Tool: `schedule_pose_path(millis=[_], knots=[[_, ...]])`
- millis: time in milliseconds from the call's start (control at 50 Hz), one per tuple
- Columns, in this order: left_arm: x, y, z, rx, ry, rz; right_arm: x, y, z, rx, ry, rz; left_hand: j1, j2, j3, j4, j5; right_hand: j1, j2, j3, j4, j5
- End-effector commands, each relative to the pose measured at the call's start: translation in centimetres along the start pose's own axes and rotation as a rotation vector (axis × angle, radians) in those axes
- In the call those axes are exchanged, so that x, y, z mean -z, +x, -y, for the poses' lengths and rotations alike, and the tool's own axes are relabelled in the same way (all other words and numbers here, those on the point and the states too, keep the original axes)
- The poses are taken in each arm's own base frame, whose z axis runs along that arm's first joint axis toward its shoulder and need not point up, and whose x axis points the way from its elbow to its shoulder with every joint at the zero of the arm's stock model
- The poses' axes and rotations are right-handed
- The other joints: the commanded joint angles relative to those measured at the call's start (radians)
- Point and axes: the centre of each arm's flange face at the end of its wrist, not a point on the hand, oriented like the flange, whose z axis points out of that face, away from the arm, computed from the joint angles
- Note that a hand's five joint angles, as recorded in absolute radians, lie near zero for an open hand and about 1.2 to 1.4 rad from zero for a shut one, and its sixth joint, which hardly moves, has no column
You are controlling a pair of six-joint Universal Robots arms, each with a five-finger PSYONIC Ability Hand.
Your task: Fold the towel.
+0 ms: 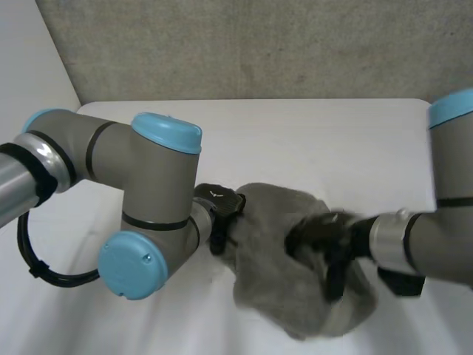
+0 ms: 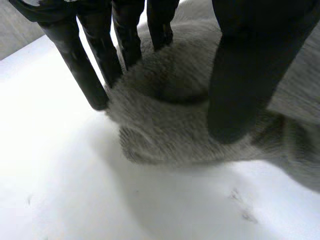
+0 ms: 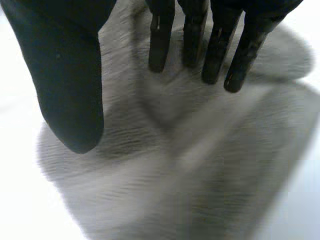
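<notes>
- The grey towel [image 1: 270, 214] was seen crumpled in a heap on the white table [image 1: 310, 133], on the part nearest the robot (between the two arms).
- The left robot hand [image 1: 222, 208] was set at the towel's left edge. Its fingers [image 2: 95, 75] were held straight with the tips touching the cloth's rim, and the thumb [image 2: 245, 85] was pressed on a hump of cloth well apart from them, so nothing was gripped.
- The right robot hand [image 1: 319, 237] was spread open over the towel's middle, with straight fingers and the thumb held apart.
</notes>
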Motion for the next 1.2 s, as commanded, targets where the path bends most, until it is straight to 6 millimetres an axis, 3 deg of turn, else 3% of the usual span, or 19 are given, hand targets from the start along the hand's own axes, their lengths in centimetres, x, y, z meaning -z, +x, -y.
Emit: schedule_pose_path(millis=[20,80,200,360,460,580,640,660,680,720,820,1000,1040,1060,1080,1100,1120,1160,1200], knots=[[3.1,0.7,0.1,0.004,0.012,-0.058,1.2,3.8,3.3,-0.035,0.223,-0.172,-0.252,-0.258,-0.258,-0.265,-0.264,-0.114,-0.102,-0.1,-0.105,-0.107],[3.6,0.8,-0.1,0.004,0.006,-0.068,0.7,4.5,4.3,-0.048,0.273,-0.189,-0.252,-0.258,-0.258,-0.265,-0.265,-0.111,-0.099,-0.097,-0.102,-0.104],[5.0,0.7,-0.5,0.005,0.007,-0.067,-3.8,7.0,5.1,-0.129,0.324,-0.229,-0.249,-0.255,-0.255,-0.262,-0.262,-0.111,-0.099,-0.097,-0.102,-0.104],[4.1,-1.3,2.5,0.031,0.147,-0.006,-8.9,8.1,4.7,-0.241,0.308,-0.207,-0.358,-0.364,-0.364,-0.371,-0.37,-0.103,-0.09,-0.088,-0.094,-0.096],[2.3,-4.0,5.8,0.062,0.297,0.068,-10.6,8.4,4.0,-0.292,0.295,-0.185,-0.378,-0.384,-0.384,-0.392,-0.391,-0.1,-0.087,-0.085,-0.091,-0.093],[-0.4,-6.0,6.9,0.077,0.345,0.102,-12.2,8.6,3.0,-0.319,0.267,-0.174,-0.381,-0.387,-0.387,-0.394,-0.394,-0.026,-0.014,-0.012,-0.017,-0.019],[-2.8,-5.8,6.9,0.073,0.354,0.063,-12.8,8.2,2.4,-0.321,0.245,-0.163,-0.381,-0.387,-0.387,-0.394,-0.394,0.162,0.174,0.176,0.171,0.169],[-3.8,-5.5,6.7,0.074,0.344,0.029,-12.9,8.0,2.3,-0.319,0.236,-0.159,-0.381,-0.387,-0.387,-0.394,-0.394,0.441,0.453,0.455,0.45,0.448],[-4.7,-5.1,6.0,0.076,0.311,-0.009,-12.8,7.9,2.3,-0.314,0.234,-0.158,-0.381,-0.387,-0.387,-0.394,-0.394,0.754,0.767,0.769,0.763,0.761],[-5.6,-4.7,5.2,0.077,0.271,-0.043,-12.5,7.6,2.6,-0.304,0.241,-0.155,-0.381,-0.387,-0.387,-0.394,-0.394,0.957,0.969,0.972,0.966,0.964],[-8.0,-3.4,2.8,0.087,0.141,-0.146,-8.2,6.3,5.1,-0.237,0.317,-0.144,-0.381,-0.387,-0.387,-0.394,-0.394,0.959,0.971,0.974,0.968,0.966],[-9.3,-3.2,2.6,0.089,0.129,-0.166,-3.2,4.5,6.8,0.023,0.382,-0.137,-0.325,-0.331,-0.331,-0.339,-0.338,0.959,0.971,0.974,0.968,0.966],[-9.6,-3.4,2.9,0.088,0.153,-0.152,-2.1,4.5,7.6,0.087,0.411,-0.167,0.083,0.077,0.077,0.069,0.07,0.959,0.971,0.974,0.968,0.966],[-9.6,-3.4,2.9,0.088,0.153,-0.152,-2.1,4.5,7.6,0.087,0.411,-0.167,0.086,0.08,0.08,0.072,0.073,0.959,0.971,0.974,0.968,0.966],[-9.6,-3.6,3.3,0.084,0.173,-0.141,-1.8,4.6,8.0,0.097,0.426,-0.175,0.536,0.53,0.53,0.523,0.524,0.959,0.971,0.974,0.968,0.966],[-9.6,-3.6,3.3,0.084,0.173,-0.141,-1.7,4.6,8.0,0.097,0.426,-0.175,0.541,0.535,0.535,0.527,0.528,0.959,0.971,0.974,0.968,0.966],[-9.5,-3.9,4.0,0.082,0.211,-0.124,-1.7,4.8,8.4,0.108,0.438,-0.188,0.805,0.799,0.799,0.791,0.792,0.959,0.971,0.974,0.968,0.966],[-9.1,-4.6,5.0,0.083,0.255,-0.081,-1.7,5.2,8.9,0.122,0.456,-0.216,0.808,0.802,0.802,0.794,0.795,0.959,0.971,0.974,0.968,0.966],[-7.9,-6.7,8.0,0.088,0.39,0.065,-2.0,6.5,10.6,0.163,0.532,-0.298,0.808,0.802,0.802,0.794,0.795,0.959,0.971,0.974,0.968,0.966]])
